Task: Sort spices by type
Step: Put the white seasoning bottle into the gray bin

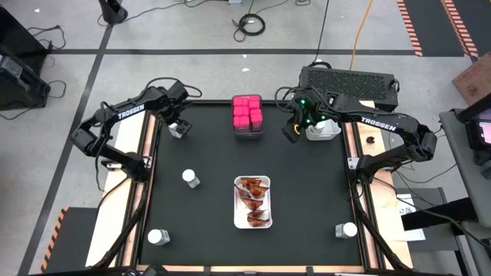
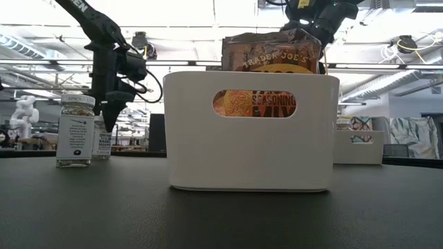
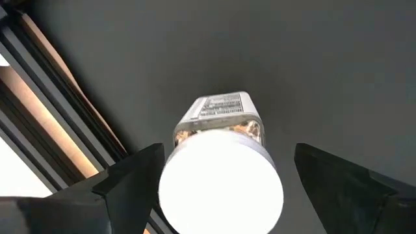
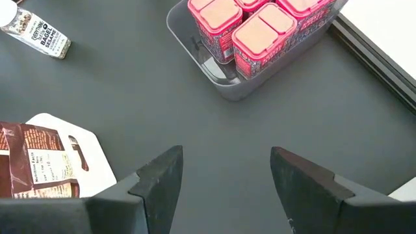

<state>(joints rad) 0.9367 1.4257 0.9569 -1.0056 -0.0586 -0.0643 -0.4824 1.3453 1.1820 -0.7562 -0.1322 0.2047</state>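
Observation:
My left gripper (image 1: 178, 127) hangs near the table's far left, pointing down, open, over a small clear jar (image 3: 221, 130) with a white cap (image 3: 221, 192). Its fingers stand on either side of the cap, and I see no touch. The jar stands upright on the mat. My right gripper (image 4: 224, 175) is open and empty above bare mat, to the right of the grey bin of pink cube boxes (image 4: 257, 32). Red-orange packets (image 1: 253, 201) stand in a white bin at the table's middle. Three more jars (image 1: 190, 178) (image 1: 158, 238) (image 1: 347, 229) stand loose on the mat.
A second white bin (image 1: 323, 131) sits at the far right, just beside my right gripper (image 1: 291, 130). In the low view the packets' white bin (image 2: 252, 131) fills the foreground. The black mat between the bins and the jars lies bare.

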